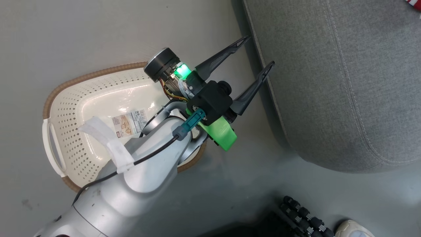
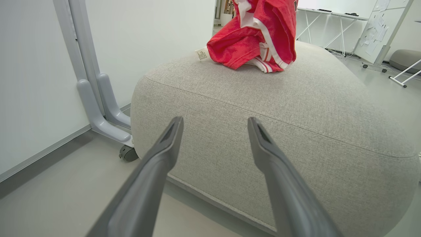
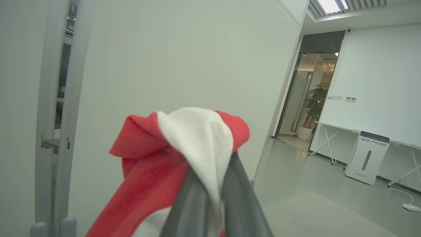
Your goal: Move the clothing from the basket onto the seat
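Floor (image 1: 82,33): pale grey, smooth, glossy.
Basket (image 1: 65,98): on floor, 9 o'clock in head view; paper label (image 1: 130,123) on bottom.
Seat (image 1: 345,82): grey fabric, stitched seam, 2 o'clock, near basket.
Clothing (image 2: 253,39): red, white stripes, resting on seat top, 12 o'clock in left wrist view; red-and-white fold pinched tight in right claw (image 3: 212,177).
Left claw (image 1: 260,50): spread wide, empty, tips near seat edge.
Room: white wall (image 2: 148,33); wheeled frame (image 2: 98,115), 9 o'clock; doorway plant (image 3: 315,98), 3 o'clock.

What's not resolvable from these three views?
- Head view: left forearm covers part of the basket; contents there hidden.
- Left wrist view: top edge crops clothing on seat; lettering unseen.
- Right wrist view: garment in right gripper drops past bottom edge; extent unknown.
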{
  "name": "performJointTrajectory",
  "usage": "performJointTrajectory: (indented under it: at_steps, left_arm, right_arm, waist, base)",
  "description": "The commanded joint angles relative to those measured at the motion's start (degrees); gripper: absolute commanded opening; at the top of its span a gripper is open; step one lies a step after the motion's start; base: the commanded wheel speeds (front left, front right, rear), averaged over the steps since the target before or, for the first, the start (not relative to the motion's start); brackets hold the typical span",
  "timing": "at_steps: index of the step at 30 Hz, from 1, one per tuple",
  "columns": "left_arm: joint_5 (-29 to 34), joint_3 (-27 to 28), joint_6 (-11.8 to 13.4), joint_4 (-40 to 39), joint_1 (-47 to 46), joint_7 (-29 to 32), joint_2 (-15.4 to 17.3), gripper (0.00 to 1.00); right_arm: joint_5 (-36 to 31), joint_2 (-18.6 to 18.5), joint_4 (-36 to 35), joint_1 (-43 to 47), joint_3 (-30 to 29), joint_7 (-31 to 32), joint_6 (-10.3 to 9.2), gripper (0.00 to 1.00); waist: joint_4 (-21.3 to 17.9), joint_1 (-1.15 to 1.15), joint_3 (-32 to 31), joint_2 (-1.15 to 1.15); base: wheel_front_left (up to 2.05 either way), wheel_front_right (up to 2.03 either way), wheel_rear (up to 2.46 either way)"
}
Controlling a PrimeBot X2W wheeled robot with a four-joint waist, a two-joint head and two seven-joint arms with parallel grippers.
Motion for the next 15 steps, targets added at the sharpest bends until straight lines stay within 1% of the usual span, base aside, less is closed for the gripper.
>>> performJointTrajectory:
  at_steps: [1,5,10,15]
  left_arm:
    - [-0.24,0.09,-0.12,-0.02,-1.22,0.02,0.47,1.00]
    - [-0.38,0.05,0.01,-0.17,-1.56,0.08,0.79,1.00]
    - [-0.46,0.04,0.30,-0.33,-1.94,0.19,1.37,1.00]
    - [-0.69,-0.01,0.49,-0.52,-2.02,0.12,1.82,1.00]
  right_arm:
    - [-0.87,-0.25,1.51,0.15,0.20,0.00,-0.04,0.00]
    - [-2.70,-0.25,5.54,1.86,0.65,0.00,-0.04,0.00]
    - [-3.83,1.32,9.93,3.65,-0.19,-0.01,-0.04,0.00]
    - [-4.24,3.44,12.74,5.81,-0.68,-0.01,-0.04,0.00]
  waist:
    - [-0.14,0.00,0.69,0.00]
    - [-0.07,0.00,1.90,0.00]
    - [0.31,0.00,3.24,0.00]
    - [0.55,0.00,3.89,0.00]
  base:
    - [0.00,0.00,0.00]
    - [0.00,0.00,0.00]
    - [0.00,0.00,0.00]
    - [0.00,0.00,0.00]
